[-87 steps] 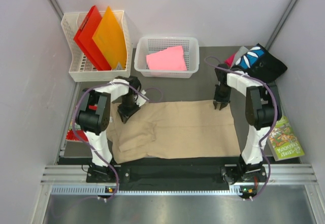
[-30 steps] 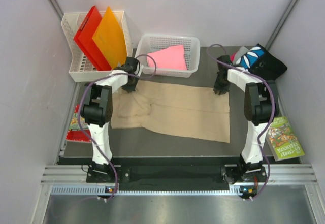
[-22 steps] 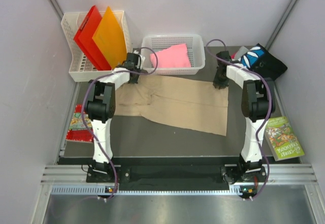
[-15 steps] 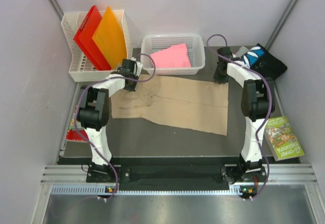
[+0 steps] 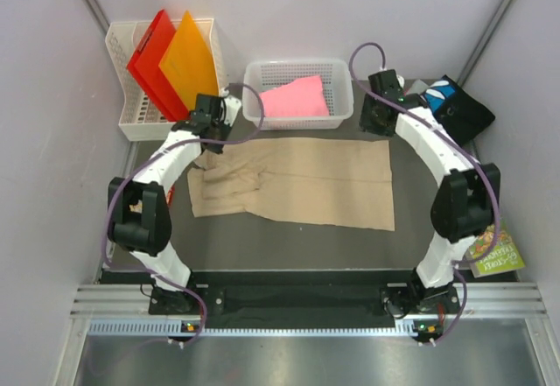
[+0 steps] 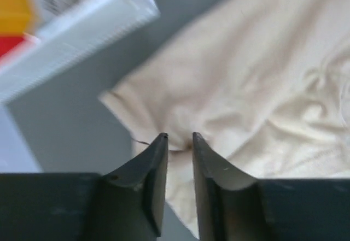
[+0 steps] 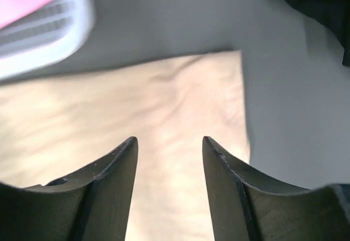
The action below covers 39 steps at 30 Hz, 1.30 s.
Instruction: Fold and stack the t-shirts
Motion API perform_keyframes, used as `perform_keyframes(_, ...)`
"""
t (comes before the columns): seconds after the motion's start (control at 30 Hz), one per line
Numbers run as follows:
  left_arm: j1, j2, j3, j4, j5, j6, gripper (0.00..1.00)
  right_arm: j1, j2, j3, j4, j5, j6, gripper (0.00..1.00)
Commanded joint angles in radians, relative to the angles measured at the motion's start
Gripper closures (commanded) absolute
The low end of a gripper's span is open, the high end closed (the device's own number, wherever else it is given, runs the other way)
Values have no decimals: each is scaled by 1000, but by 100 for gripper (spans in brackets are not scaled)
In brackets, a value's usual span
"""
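The tan t-shirt (image 5: 297, 180) lies as a long folded band across the dark mat, wrinkled at its left end. My left gripper (image 5: 208, 132) sits at its far left corner; in the left wrist view the gripper (image 6: 179, 138) is opening above a puckered fold of tan cloth (image 6: 262, 77). My right gripper (image 5: 378, 122) hovers open over the far right corner, its jaws (image 7: 169, 140) apart above the cloth (image 7: 109, 99). A pink t-shirt (image 5: 293, 100) lies in the white basket (image 5: 297, 65). A black printed t-shirt (image 5: 455, 110) sits far right on a pile.
A white file basket (image 5: 122, 88) at the far left holds a red folder (image 5: 150, 62) and an orange folder (image 5: 188, 62). Its corner shows in the left wrist view (image 6: 82, 28). A booklet (image 5: 490, 242) lies at the right of the mat.
Both grippers pulled the tan shirt's far edge back toward the baskets. The right gripper has let go and lifted. Both elbows have swung outward.
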Motion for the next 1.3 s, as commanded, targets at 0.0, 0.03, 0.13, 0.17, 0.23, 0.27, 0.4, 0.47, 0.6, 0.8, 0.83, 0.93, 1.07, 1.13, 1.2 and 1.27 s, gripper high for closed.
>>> perform_keyframes(0.0,2,-45,121,-54,-77,60,59,73,-211,-106,-84,15,39,50)
perform_keyframes(0.03,2,-57,124,-105,-66,60,51,84,-238,-142,-98,14,70,51)
perform_keyframes(0.13,1,-123,79,-180,-27,58,48,90,-328,-306,-109,-15,122,54)
perform_keyframes(0.17,-1,-146,25,-217,5,77,47,93,-347,-389,-107,-26,131,55)
perform_keyframes(0.23,-10,-200,-35,-264,23,106,46,99,-391,-455,-110,-29,159,56)
perform_keyframes(0.27,-15,-217,-90,-309,30,124,46,102,-405,-511,-112,-32,165,57)
perform_keyframes(0.4,-15,-292,-242,-332,-9,199,44,104,-428,-587,-119,-25,180,57)
perform_keyframes(0.47,-15,-324,-317,-314,-32,236,44,105,-416,-598,-121,-28,185,57)
perform_keyframes(0.6,-15,-347,-403,-242,-63,259,44,116,-368,-606,-107,-31,193,58)
perform_keyframes(0.8,-15,-323,-495,-110,-100,281,45,125,-315,-642,-61,-43,196,59)
perform_keyframes(0.83,-15,-308,-508,-101,-103,281,45,128,-307,-650,-57,-43,194,59)
perform_keyframes(0.93,-15,-280,-526,-52,-120,281,45,135,-279,-676,-43,-34,196,60)
perform_keyframes(1.07,-15,-251,-526,-42,-118,273,45,136,-243,-711,-38,-12,194,62)
perform_keyframes(1.13,-15,-239,-525,-45,-117,264,45,138,-235,-722,-40,-5,193,62)
perform_keyframes(1.2,-15,-239,-529,-39,-118,264,44,136,-233,-742,-37,6,190,63)
perform_keyframes(1.27,-15,-237,-528,-36,-120,263,42,135,-235,-757,-40,17,183,63)
